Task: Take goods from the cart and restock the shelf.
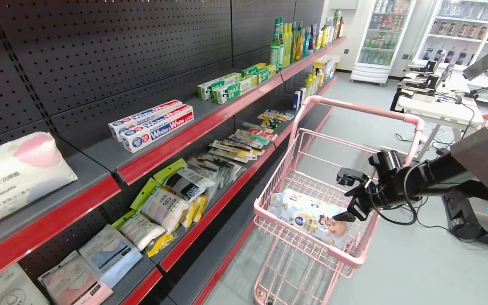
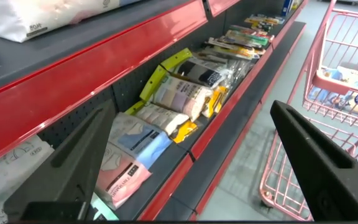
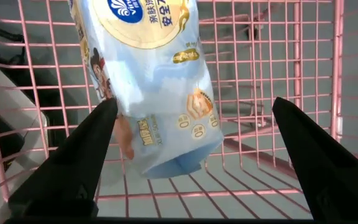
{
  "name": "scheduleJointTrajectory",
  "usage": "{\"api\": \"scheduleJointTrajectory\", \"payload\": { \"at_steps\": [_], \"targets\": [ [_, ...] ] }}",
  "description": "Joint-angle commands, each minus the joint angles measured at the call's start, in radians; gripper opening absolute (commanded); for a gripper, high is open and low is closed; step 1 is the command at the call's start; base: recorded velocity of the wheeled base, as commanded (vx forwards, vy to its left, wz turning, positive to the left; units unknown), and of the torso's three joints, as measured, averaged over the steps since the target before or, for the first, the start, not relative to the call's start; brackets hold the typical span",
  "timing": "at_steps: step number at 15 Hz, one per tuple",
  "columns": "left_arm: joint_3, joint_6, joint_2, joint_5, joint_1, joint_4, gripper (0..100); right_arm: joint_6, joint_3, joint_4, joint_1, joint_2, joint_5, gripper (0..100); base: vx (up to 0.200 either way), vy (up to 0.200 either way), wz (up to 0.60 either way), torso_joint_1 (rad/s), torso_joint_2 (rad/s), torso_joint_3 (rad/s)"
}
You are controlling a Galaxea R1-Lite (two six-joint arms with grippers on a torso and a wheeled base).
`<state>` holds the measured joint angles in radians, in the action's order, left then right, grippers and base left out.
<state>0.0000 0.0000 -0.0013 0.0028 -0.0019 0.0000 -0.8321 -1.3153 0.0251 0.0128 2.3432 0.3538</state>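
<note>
A pink wire cart (image 1: 356, 109) stands in the aisle beside the red-edged shelf (image 1: 193, 135). In its basket lies a light blue soft pack (image 1: 311, 216) printed with a baby picture. My right gripper (image 1: 344, 197) hangs open over the basket's right side, just above the pack's near end. In the right wrist view the pack (image 3: 154, 93) lies on the cart's wire floor (image 3: 272, 81), beyond the open right gripper (image 3: 191, 165). My left gripper (image 2: 191, 180) is open and holds nothing. It faces the lower shelf's bagged goods (image 2: 185, 93), with the cart (image 2: 347, 74) off to one side.
White toothpaste boxes (image 1: 151, 125) and a large tissue pack (image 1: 15, 178) sit on the upper shelf, with green boxes (image 1: 227, 87) and bottles (image 1: 288, 40) farther along. A white counter (image 1: 439, 111) and glass-door coolers (image 1: 379, 38) stand behind the cart. Open grey floor lies to its right.
</note>
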Motion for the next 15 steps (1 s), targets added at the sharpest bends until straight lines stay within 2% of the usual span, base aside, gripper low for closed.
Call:
{"api": "scheduleJointTrajectory", "payload": {
  "at_steps": [1,2,3,7,15],
  "targets": [
    [0.000,0.000,0.001,0.000,0.000,0.000,100,-0.001,-0.036,-0.017,0.010,0.018,0.013,100,0.000,0.000,0.00,0.000,0.00,0.000],
    [0.000,0.000,0.001,0.000,0.000,0.000,100,0.001,-0.079,-0.102,0.021,0.021,0.076,100,0.000,0.000,0.00,0.000,0.00,0.000],
    [0.000,0.000,0.001,0.000,0.000,0.000,100,0.001,-0.088,-0.129,0.026,0.021,0.096,100,0.000,0.000,0.00,0.000,0.00,0.000],
    [0.000,0.000,0.001,0.000,0.000,0.000,100,-0.001,-0.110,-0.137,0.033,0.062,0.136,100,0.000,0.000,0.00,0.000,0.00,0.000],
    [0.000,0.000,0.001,0.000,0.000,0.000,100,0.002,-0.188,-0.142,0.003,0.142,0.146,100,0.000,0.000,0.00,0.000,0.00,0.000]
  ]
}}
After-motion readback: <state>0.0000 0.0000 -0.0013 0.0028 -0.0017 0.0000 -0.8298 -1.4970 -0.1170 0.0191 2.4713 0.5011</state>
